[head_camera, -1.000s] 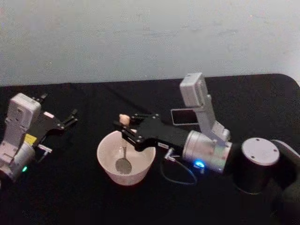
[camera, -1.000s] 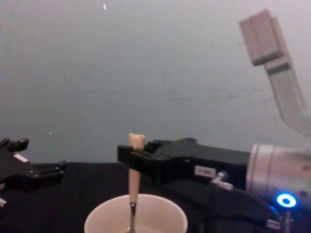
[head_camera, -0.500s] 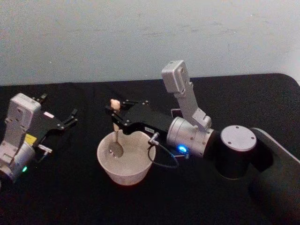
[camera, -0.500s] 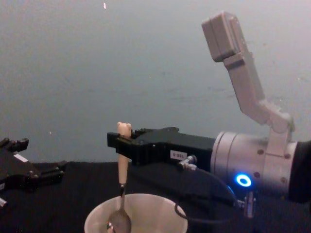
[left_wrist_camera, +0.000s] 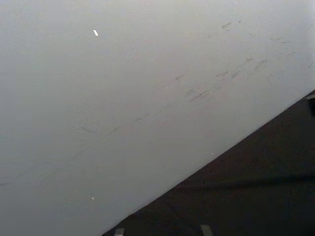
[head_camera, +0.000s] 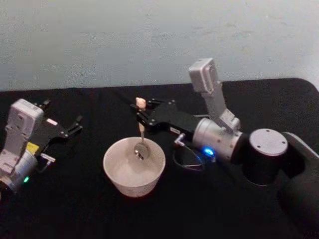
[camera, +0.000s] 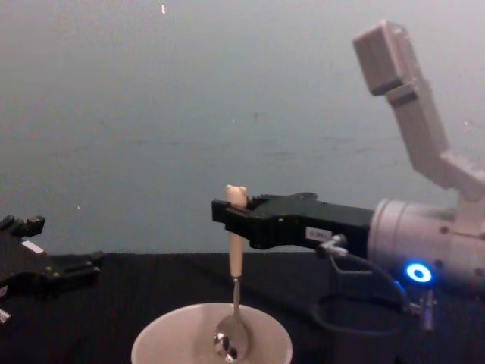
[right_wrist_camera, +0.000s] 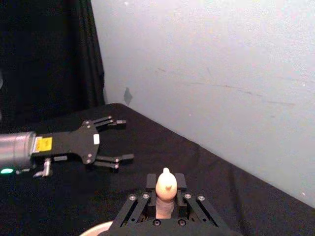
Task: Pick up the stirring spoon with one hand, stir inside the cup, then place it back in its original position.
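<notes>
Black table [head_camera: 75, 214] under a grey wall. Cup [head_camera: 130, 185] stands mid-table. Right gripper [head_camera: 141, 115] is above the cup's far rim, pinching the spoon [head_camera: 141, 142] upright, bowl inside the cup. Left gripper [right_wrist_camera: 123, 139] is left of the cup, fingers spread.

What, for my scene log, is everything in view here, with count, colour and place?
stirring spoon: one; beige handle topped by a bear head, shiny metal bowl; held upright, bowl down inside the cup.
cup: one; white; middle of the table, in front of the robot.
table: one; black cover; under everything.
wall: one; pale grey; behind the table.
right claw: one; black; above the cup, shut on the spoon's handle just below the bear head.
left claw: one; black; open, parked at the table's left, apart from the cup.
</notes>
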Available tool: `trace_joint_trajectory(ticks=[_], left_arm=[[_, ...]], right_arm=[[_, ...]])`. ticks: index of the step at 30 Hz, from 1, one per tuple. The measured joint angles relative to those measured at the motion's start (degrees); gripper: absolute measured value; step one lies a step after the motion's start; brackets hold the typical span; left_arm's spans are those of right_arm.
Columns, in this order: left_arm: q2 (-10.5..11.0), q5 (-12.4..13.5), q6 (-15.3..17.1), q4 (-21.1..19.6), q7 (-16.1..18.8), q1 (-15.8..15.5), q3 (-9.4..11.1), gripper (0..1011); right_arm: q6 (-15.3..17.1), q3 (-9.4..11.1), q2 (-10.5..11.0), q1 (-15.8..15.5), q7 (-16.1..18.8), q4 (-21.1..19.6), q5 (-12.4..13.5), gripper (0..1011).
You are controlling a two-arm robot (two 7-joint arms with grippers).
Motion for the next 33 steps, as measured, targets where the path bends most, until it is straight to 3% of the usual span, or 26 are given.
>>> trace_joint_trajectory(ticks=[12,18,23,33], left_arm=[[0.0,0.0,0.0,0.0,0.0,0.01,0.0,1002],[0.0,0.0,0.0,0.0,0.0,0.0,0.0,1001],[0.0,0.0,0.0,0.0,0.0,0.0,0.0,1001],[0.0,0.0,0.0,0.0,0.0,0.0,0.0,1001]], right_arm=[[0.94,1.32,6.03,-5.71,2.78,-8.88,2.7,223],[0.95,0.1,7.56,-7.33,4.07,-11.57,3.36,223],[0.4,-1.21,7.42,-7.59,4.13,-12.03,2.91,223],[-0.57,-3.41,2.74,-5.22,2.59,-8.44,1.76,223]])
